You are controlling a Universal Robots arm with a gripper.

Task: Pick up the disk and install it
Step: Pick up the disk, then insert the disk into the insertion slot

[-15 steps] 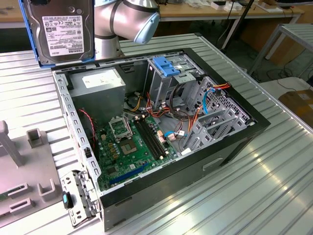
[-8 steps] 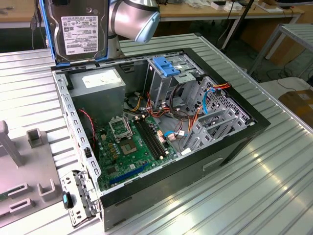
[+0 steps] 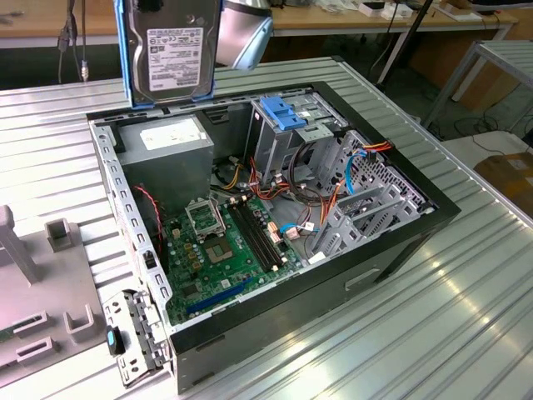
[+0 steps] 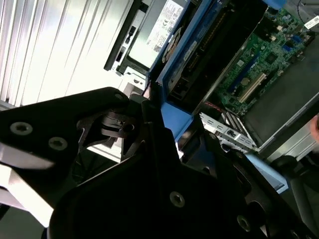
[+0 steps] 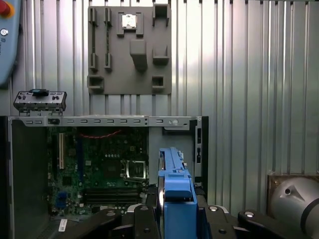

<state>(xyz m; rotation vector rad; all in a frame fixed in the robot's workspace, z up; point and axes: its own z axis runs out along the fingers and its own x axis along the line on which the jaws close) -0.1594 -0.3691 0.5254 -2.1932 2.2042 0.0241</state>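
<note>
1. Exterior view: the disk [image 3: 171, 54] hangs upright at 11 o'clock, above the open computer case [image 3: 391, 250] on the bench [image 3: 466, 317]
2. Second wrist view: the claw [image 4: 172, 122] is clamped on the disk's blue frame
3. First wrist view: same grip, motherboard [image 5: 99, 159] beyond

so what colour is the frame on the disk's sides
Blue, seen best on the disk in the exterior view.
</note>
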